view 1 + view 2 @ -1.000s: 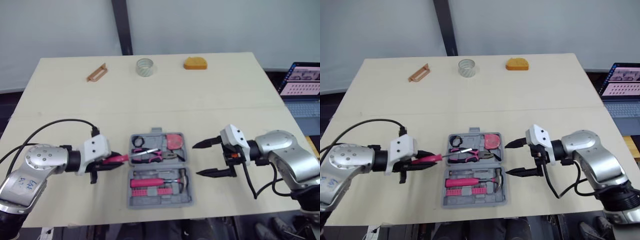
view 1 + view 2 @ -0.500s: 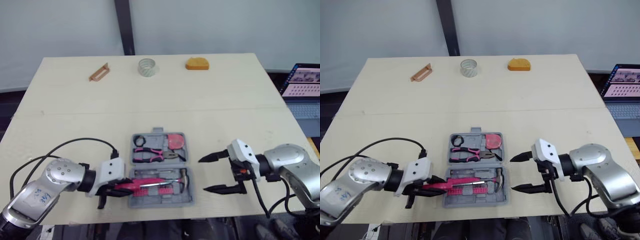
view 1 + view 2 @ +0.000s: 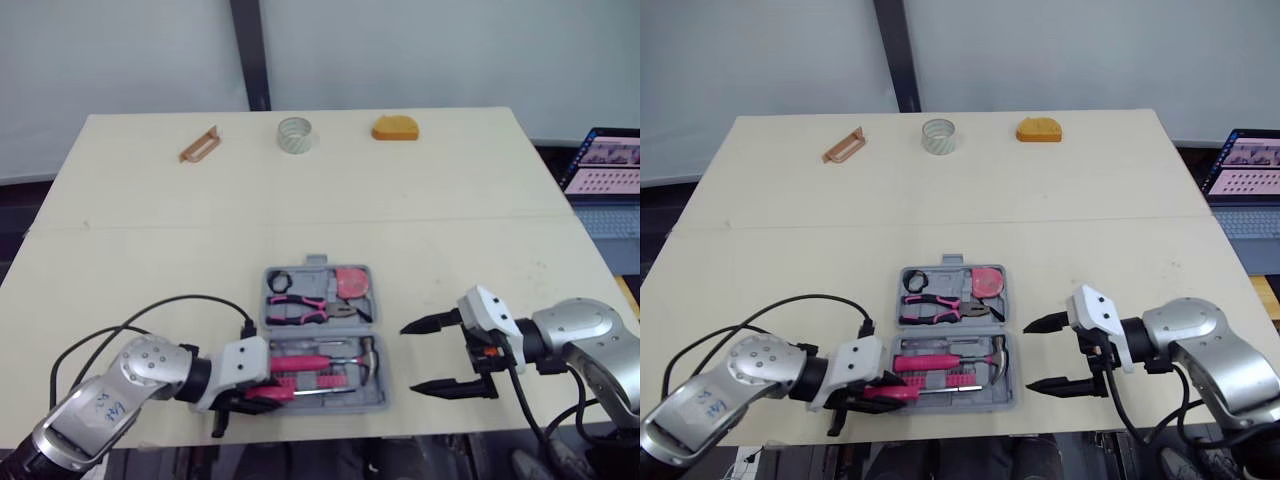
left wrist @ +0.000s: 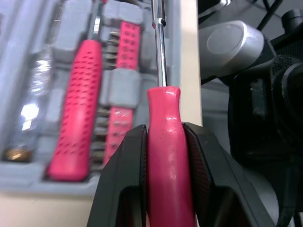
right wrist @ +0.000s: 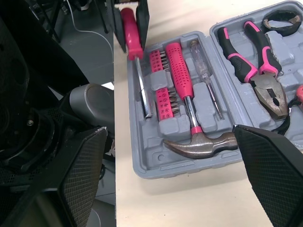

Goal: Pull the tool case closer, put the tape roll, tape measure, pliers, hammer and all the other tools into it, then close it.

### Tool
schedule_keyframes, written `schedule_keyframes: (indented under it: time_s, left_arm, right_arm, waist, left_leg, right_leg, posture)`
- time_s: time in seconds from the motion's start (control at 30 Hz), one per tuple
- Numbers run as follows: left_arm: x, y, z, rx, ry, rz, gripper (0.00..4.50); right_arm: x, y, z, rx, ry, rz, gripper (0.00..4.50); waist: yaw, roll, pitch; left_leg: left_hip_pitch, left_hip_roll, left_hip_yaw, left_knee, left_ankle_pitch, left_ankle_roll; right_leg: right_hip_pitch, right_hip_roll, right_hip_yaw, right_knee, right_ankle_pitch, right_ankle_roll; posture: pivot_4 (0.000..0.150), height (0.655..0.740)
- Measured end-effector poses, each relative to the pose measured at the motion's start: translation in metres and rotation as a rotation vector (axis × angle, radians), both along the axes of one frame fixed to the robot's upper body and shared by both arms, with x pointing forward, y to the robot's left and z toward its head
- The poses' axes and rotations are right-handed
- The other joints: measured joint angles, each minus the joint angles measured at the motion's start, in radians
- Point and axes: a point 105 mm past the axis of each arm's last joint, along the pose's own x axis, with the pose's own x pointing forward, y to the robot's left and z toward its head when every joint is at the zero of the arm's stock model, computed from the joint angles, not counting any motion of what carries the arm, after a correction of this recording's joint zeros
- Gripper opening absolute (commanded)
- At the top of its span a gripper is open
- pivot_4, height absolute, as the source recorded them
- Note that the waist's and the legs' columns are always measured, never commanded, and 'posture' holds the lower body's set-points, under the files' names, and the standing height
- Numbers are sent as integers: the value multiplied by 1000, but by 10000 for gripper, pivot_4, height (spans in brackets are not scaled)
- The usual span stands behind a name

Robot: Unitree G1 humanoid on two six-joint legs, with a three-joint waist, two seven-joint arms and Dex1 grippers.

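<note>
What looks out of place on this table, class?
The tape roll, an orange bread-shaped thing and a brown tool sit at the table's far edge, well away from the open tool case; nothing looks spilled or damaged.

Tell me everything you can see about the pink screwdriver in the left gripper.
The pink-handled screwdriver has a glossy, plastic-looking handle and a thin metal shaft with a flat tip. The left gripper has its jaws shut on the handle. It lies nearly level, shaft over the near row of the open grey plastic tool case, beside the pink bit strip.
</note>
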Motion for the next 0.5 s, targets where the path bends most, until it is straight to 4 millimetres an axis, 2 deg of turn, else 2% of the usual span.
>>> schedule_keyframes:
  time_s: [0.5]
  left_arm:
    - [11,-17,-4,33,-13,6,6609]
  right_arm:
    - [-1,4,4,0,9,3,45000]
  waist:
    - [2,0,0]
  left_leg:
    - [-1,0,0,5,0,1]
  right_leg:
    - [1,0,1,2,1,0]
  posture:
    - [1500,7400]
